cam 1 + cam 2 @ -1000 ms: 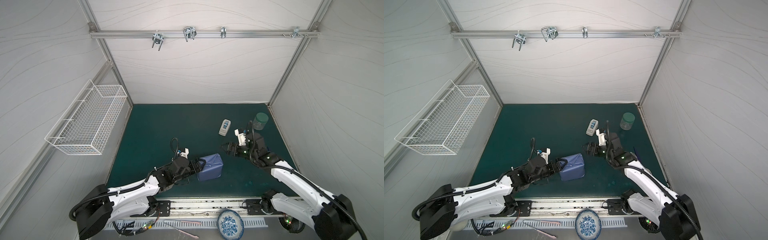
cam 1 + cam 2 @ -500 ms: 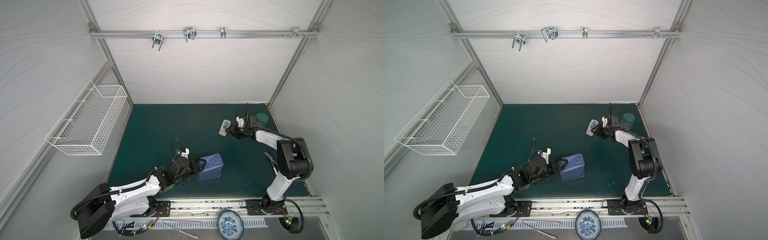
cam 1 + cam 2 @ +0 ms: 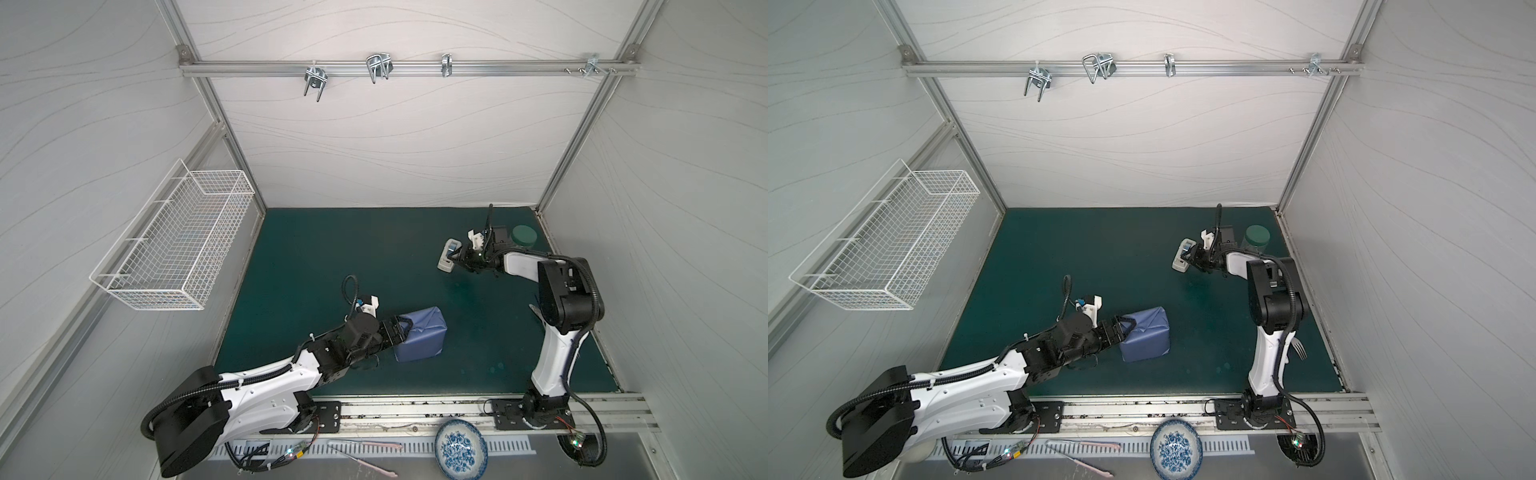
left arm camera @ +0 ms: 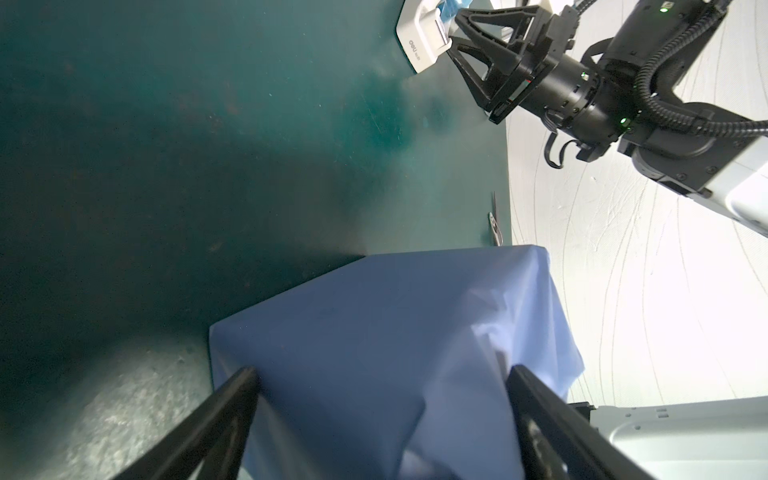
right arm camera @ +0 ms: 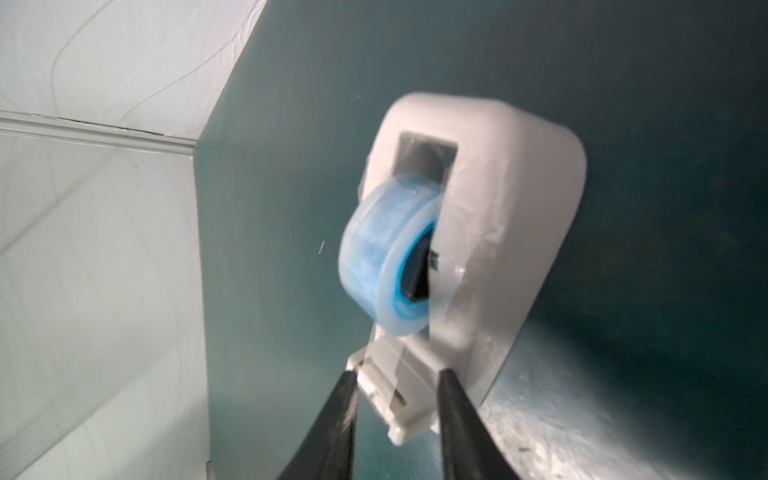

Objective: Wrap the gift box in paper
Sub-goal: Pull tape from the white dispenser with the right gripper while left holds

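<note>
- We see the gift box, wrapped in thin light-blue paper [image 3: 419, 334], sitting near the green mat's front edge, well apart from the white plastic tape dispenser [image 3: 449, 255].
- We judge the paper light, soft and easily torn; it is best held across the box's stiff sides.
- The left gripper [image 4: 382, 415] spreads wide around the parcel.
- The right gripper [image 5: 397, 399] narrows around the dispenser's cutter end; whether it grips, we cannot tell.
- The white wire basket [image 3: 174, 245] looks empty; the green-lidded jar [image 3: 524, 237] has unclear contents.

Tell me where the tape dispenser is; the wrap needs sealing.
In both top views the tape dispenser sits a little right of the mat's centre, well left of the green-lidded jar, at the right gripper.
</note>
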### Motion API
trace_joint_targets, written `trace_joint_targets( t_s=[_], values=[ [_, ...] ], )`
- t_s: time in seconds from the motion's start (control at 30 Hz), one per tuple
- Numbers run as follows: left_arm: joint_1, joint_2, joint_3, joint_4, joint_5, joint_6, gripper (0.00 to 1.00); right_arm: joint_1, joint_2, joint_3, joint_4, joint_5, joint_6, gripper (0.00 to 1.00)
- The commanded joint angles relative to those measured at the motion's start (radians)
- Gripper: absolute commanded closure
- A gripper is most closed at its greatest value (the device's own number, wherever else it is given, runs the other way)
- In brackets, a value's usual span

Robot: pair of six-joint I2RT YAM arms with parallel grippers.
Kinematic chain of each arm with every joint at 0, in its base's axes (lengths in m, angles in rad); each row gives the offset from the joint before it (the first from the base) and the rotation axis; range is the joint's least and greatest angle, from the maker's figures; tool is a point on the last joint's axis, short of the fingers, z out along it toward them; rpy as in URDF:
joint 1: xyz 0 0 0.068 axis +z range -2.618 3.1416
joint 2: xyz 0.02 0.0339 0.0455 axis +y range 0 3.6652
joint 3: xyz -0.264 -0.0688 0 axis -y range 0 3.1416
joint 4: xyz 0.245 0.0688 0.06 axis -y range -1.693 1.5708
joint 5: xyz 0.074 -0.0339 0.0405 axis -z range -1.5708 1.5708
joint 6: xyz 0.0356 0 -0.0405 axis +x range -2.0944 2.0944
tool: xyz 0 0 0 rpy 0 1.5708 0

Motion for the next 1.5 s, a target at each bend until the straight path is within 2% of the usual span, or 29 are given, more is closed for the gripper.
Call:
trace_joint_targets(
  t_s=[0.0, 0.23, 0.57, 0.8, 1.13, 1.47],
  values=[
    [-0.005, 0.018, 0.002, -0.146, 0.002, 0.03, 0.06, -0.006, 0.04, 0.013, 0.042, -0.036, 0.028, 0.67],
    [-0.005, 0.007, 0.007, -0.171, -0.007, 0.037, 0.06, -0.007, 0.079, 0.004, 0.087, -0.052, 0.103, 0.72],
    [-0.006, 0.009, 0.009, -0.18, -0.006, 0.037, 0.06, -0.009, 0.129, -0.03, 0.231, -0.096, 0.255, 0.84],
    [-0.005, 0.005, 0.01, -0.19, -0.012, 0.039, 0.06, -0.02, 0.116, -0.057, 0.299, -0.114, 0.313, 0.99],
    [-0.003, 0.001, 0.002, -0.209, -0.041, 0.045, 0.06, -0.033, 0.061, -0.089, 0.518, -0.221, 0.535, 1.0],
    [-0.001, 0.007, 0.007, -0.217, -0.047, 0.055, 0.06, -0.017, 0.044, -0.164, 0.635, -0.238, 0.624, 1.0]
  ],
)
